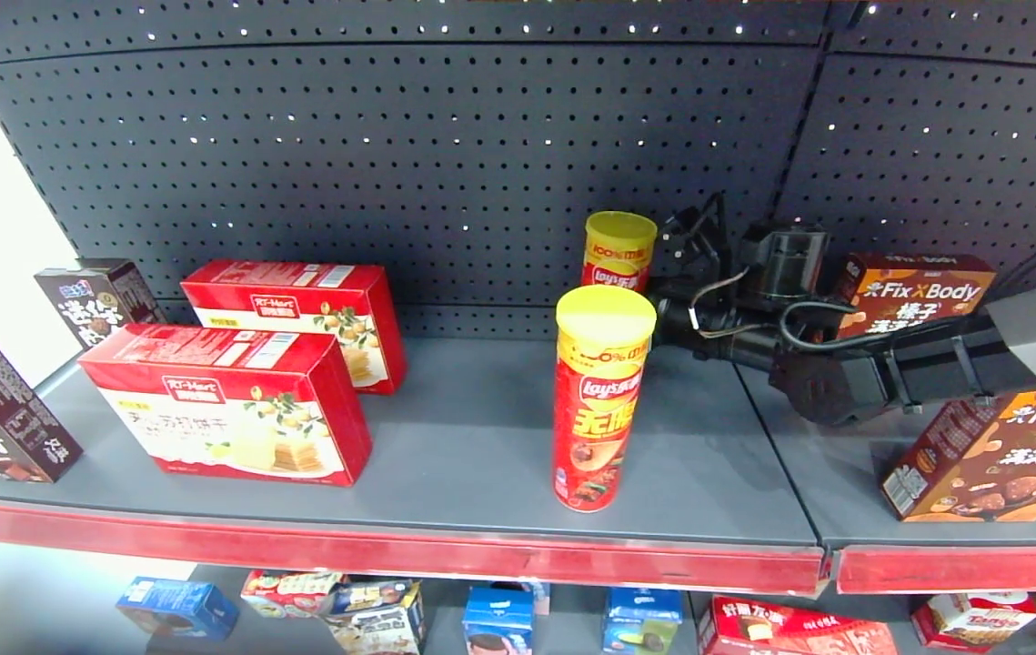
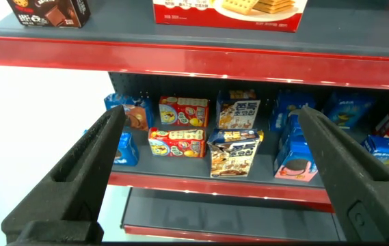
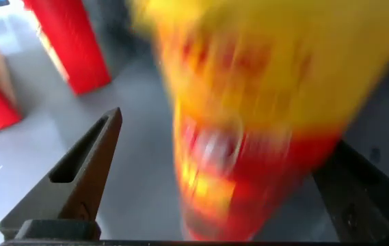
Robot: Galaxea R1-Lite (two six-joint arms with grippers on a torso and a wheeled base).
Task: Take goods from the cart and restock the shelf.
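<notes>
Straddling the rear can [image 1: 619, 250] with the right gripper [image 3: 225, 137], fingers spread wide on either side rather than clamped; in the right wrist view, bare shelf showing between one finger and the can. Stands upright at centre-right of the head view, close to the pegboard [image 1: 390, 164] and directly behind the front can [image 1: 604, 409]. Probably lined up that way to build a front-to-back row. Comes in from the right edge of the frame, passing between the brown boxes [image 1: 913, 291], presumably to reach the back slot without crossing the front can. Judged as the end of a placement, though a fresh grasp looks the same. Calls for a straight pull-back along that line; any sideways swing risks tipping either tall can. Holding the left gripper [image 2: 211, 116] low before the lower shelf [image 2: 215, 188], fingers apart and empty, out of the way.
</notes>
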